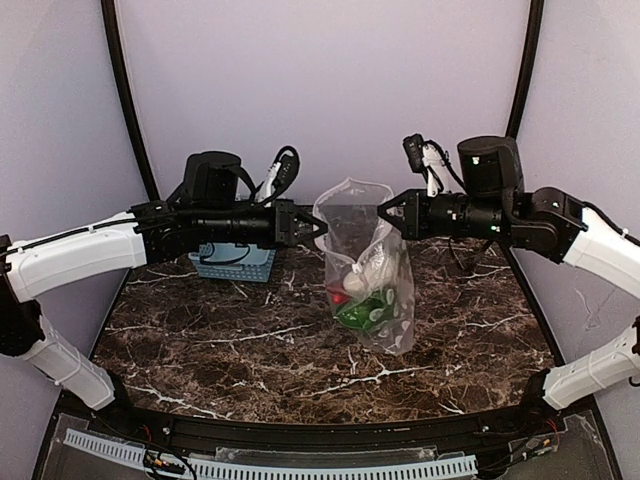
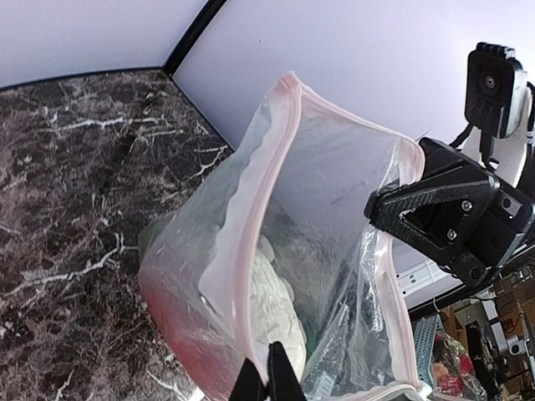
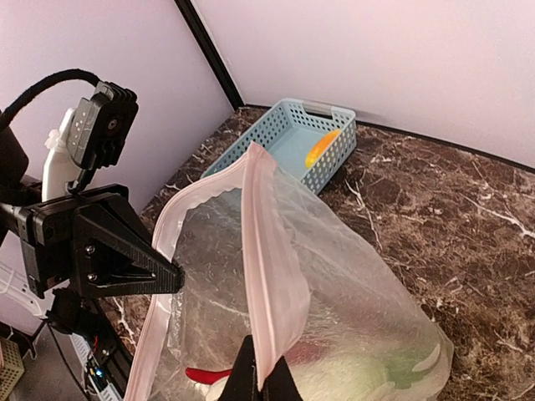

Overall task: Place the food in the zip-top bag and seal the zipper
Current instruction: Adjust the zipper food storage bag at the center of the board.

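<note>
The clear zip-top bag (image 1: 372, 262) hangs upright over the table, held between both grippers with its mouth open. My left gripper (image 1: 322, 226) is shut on one side of the pink zipper strip (image 2: 251, 217), and my right gripper (image 1: 381, 212) is shut on the other side (image 3: 269, 251). Inside lie a white piece (image 2: 272, 305), a red piece (image 3: 194, 375) and a green leafy piece (image 1: 363, 314). A yellow-orange piece (image 3: 322, 149) lies in the basket (image 3: 288, 138), outside the bag.
The light-blue lattice basket (image 1: 232, 262) stands at the back left, behind my left arm. The bag's bottom rests on the marble table (image 1: 250, 350). Curved black frame bars rise at the back corners.
</note>
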Controlling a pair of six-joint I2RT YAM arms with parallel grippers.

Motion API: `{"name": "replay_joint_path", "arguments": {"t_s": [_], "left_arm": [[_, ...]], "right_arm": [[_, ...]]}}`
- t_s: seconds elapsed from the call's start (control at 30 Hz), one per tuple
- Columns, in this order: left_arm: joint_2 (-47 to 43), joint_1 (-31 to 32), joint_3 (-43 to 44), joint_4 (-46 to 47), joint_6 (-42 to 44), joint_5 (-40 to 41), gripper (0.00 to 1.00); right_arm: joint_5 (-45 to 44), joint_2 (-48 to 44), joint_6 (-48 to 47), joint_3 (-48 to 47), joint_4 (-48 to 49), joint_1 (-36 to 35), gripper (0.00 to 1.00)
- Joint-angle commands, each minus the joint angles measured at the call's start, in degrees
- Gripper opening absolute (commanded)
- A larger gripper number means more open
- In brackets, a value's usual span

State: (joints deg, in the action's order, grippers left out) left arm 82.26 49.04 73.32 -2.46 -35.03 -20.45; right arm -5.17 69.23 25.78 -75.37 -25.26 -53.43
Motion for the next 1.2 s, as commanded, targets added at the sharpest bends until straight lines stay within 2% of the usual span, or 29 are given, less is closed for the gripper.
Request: {"name": "replay_joint_path", "arguments": {"t_s": [0.0,0.17,0.23,0.3,0.37,0.4,0.43,0.5,0.63,0.83,1.17], "left_arm": [[1.3,-0.5,-4.0,3.0,-3.2,-3.9,0.01],[2.8,-0.4,-5.9,3.1,-3.8,-6.0,0.02],[2.9,-0.5,-6.1,1.4,-3.3,-5.9,0.08],[2.4,-0.5,-5.7,-0.9,-1.8,-4.5,0.19],[1.6,-0.6,-4.8,-3.5,1.0,-2.9,0.43],[0.8,-1.3,-4.7,-4.1,1.6,-3.2,0.49],[0.3,-1.8,-4.6,-4.3,2.1,-3.6,0.60],[-1.5,-4.1,-4.6,-4.9,2.8,-4.3,0.70],[-5.8,-9.5,-4.0,-8.6,5.9,-0.8,0.81],[-4.6,-20.5,-1.4,-13.4,9.5,1.5,0.85],[14.2,-28.9,3.6,-11.1,13.8,6.1,0.79]], "right_arm": [[-2.0,1.9,0.7,2.6,1.5,0.4,0.00],[-2.7,3.2,1.1,3.4,1.0,0.5,0.00],[-2.8,3.7,1.2,3.4,0.9,0.6,0.00],[-2.7,4.1,1.4,3.5,0.9,0.6,0.00],[-2.7,4.5,1.5,3.5,0.9,0.7,0.00],[-2.7,4.7,1.5,3.6,0.9,0.7,0.00],[-2.6,4.8,1.6,3.6,0.9,0.7,0.00],[-2.5,5.0,1.6,3.6,0.9,0.7,0.00],[-2.5,5.3,1.6,3.6,1.0,0.8,0.00],[-2.2,5.5,1.6,3.5,1.3,0.8,0.00],[-0.8,5.6,2.1,3.4,2.2,0.9,0.00]]}}
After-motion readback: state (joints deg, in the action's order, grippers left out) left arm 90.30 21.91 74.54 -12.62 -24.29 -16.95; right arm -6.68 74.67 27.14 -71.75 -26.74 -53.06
